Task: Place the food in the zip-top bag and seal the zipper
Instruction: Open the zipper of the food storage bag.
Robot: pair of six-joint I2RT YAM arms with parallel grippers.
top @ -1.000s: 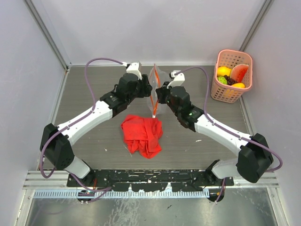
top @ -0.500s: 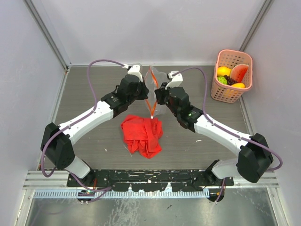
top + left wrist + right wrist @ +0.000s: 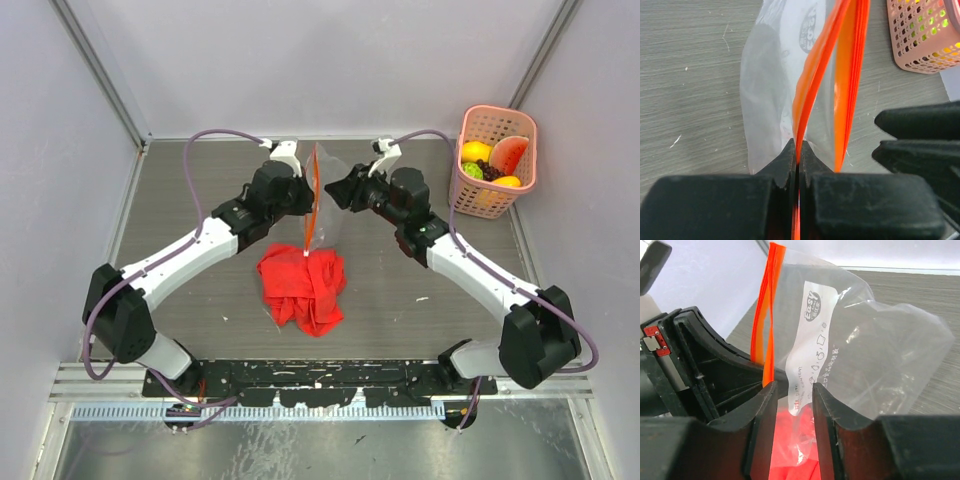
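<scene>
The clear zip-top bag (image 3: 326,214) hangs upright between both grippers, above the table. My left gripper (image 3: 799,154) is shut on one lip of its red-orange zipper (image 3: 812,85); the other lip (image 3: 849,75) stands free beside it, so the mouth gapes. In the top view my left gripper (image 3: 307,192) sits at the bag's left. My right gripper (image 3: 334,192) is open just right of it; its fingers (image 3: 762,405) stand apart around loose bag film (image 3: 865,340) without pinching it. The food (image 3: 490,165) lies in the pink basket (image 3: 496,205) at the far right.
A crumpled red cloth (image 3: 302,285) lies on the table just below the bag. The pink basket (image 3: 922,37) also shows at the top right of the left wrist view. Side walls close in the table on both sides.
My left gripper has shut on the zipper strip. My right gripper has opened and let go of the bag. The bag's mouth has narrowed.
</scene>
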